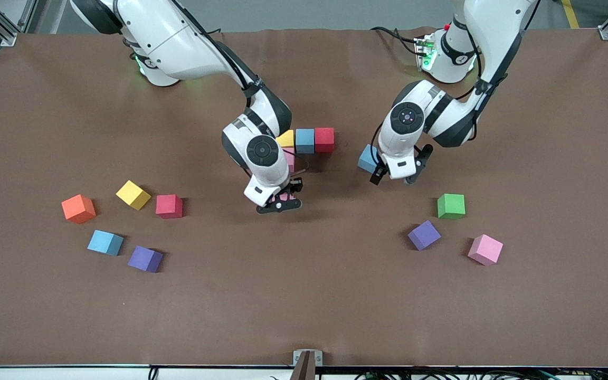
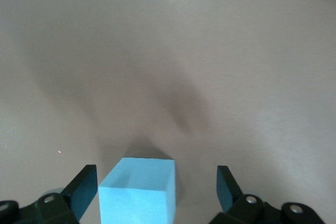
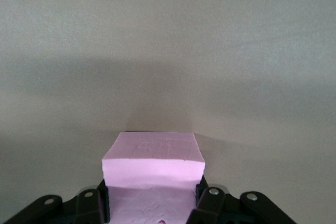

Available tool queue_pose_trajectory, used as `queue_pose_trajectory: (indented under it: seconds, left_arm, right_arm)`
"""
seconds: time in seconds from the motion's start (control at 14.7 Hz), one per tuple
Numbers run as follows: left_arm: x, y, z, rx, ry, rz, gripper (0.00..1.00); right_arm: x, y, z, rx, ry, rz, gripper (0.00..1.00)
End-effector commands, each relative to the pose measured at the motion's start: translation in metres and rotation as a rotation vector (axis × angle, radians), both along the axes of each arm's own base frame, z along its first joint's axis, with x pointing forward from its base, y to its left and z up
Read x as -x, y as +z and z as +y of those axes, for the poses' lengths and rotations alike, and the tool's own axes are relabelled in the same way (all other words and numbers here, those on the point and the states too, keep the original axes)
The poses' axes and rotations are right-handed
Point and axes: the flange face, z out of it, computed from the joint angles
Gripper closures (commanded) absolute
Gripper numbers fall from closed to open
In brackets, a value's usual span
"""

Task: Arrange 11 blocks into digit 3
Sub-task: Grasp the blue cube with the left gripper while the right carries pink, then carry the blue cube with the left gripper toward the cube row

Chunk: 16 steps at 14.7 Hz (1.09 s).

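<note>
The right gripper (image 1: 281,202), fingers pinching a matte pink foam cube (image 3: 152,162), sits low beneath the yellow-blue-red bar (image 1: 308,140), probably extending the column; press it flush before releasing. The left gripper (image 1: 392,176), fingers spread, straddles a light-blue foam cube (image 2: 137,191).

An orange cube (image 1: 78,208) sits at the middle left of the frame on the brown table cover (image 1: 304,295). A small metal bracket (image 1: 307,359) is fixed at the bottom center edge. Grey floor shows along the top edge.
</note>
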Motion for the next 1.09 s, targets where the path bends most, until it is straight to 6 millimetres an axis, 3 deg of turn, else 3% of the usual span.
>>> queue_pose_trajectory:
  seconds: [0.0, 0.41, 0.54, 0.82, 0.88, 1.02]
  left_arm:
    - [0.020, 0.001, 0.001, 0.011, 0.036, -0.018, 0.00]
    - [0.043, -0.025, -0.001, 0.055, 0.033, -0.022, 0.03]
    - [0.045, -0.029, -0.001, 0.055, 0.032, -0.014, 0.18]
    - [0.041, -0.028, -0.006, 0.064, 0.032, -0.017, 0.59]
    - [0.034, -0.025, -0.007, 0.068, 0.039, -0.023, 0.66]
    - [0.021, -0.016, -0.015, 0.089, 0.041, -0.043, 0.69]
  right_arm:
    - [0.016, -0.001, 0.003, 0.007, -0.033, 0.031, 0.73]
    - [0.028, 0.005, 0.007, 0.046, -0.013, 0.067, 0.73]
    - [0.032, 0.006, 0.010, 0.051, -0.006, 0.071, 0.73]
    - [0.033, 0.004, 0.011, 0.048, -0.008, 0.070, 0.73]
    - [0.033, 0.004, 0.012, 0.048, -0.020, 0.069, 0.73]
    - [0.037, 0.003, 0.017, 0.046, -0.017, 0.067, 0.73]
